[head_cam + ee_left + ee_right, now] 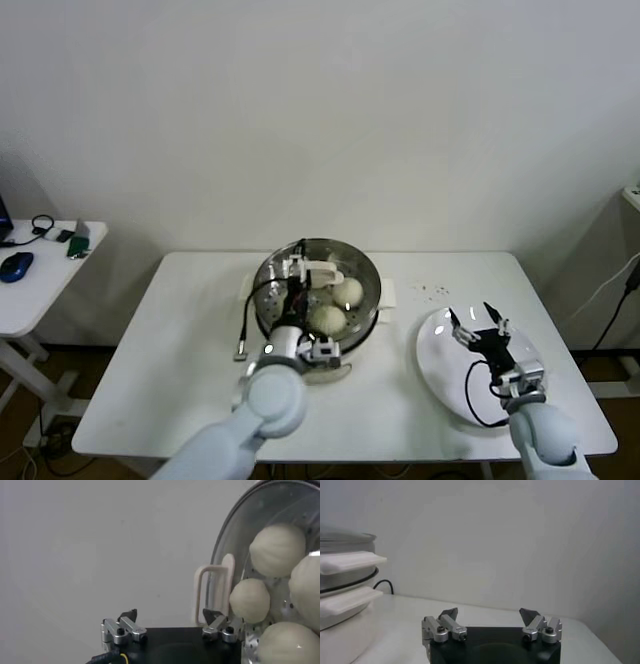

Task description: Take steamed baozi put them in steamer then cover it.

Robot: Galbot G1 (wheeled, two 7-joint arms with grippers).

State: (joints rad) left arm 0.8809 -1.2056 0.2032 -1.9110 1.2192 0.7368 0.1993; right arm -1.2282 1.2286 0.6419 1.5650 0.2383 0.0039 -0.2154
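- Shiny steel marks the steamer (367, 272), which sits near the middle of the white table (180, 350) on a white base; its side handles show in the right wrist view as two cream slabs (350, 562).
- The glass cover (275, 285) lies on the steamer, and its cream handle (318, 267) stands at the centre; in the left wrist view the handle (212, 592) sits just beyond the left fingertips.
- The buns (327, 319) rest inside under the glass; two are plain from the head camera, and the left wrist view shows four (277, 547), though the glare on the lid makes the count a little unsure.
- The left gripper (297, 285) hovers over the cover with its fingers spread wide and holding nothing; in its own view (172, 622) one finger is near the handle, and I cannot tell whether it touches.
- The right gripper (478, 325) hangs over the white plate (440, 360) at the right side of the table, well apart from the steamer; its fingers are spread and bare (490, 620).
- A dark cable (245, 325) hangs from the left gripper just left of the steamer; a small side table (30, 290) with a blue mouse (16, 266) stands farther left.
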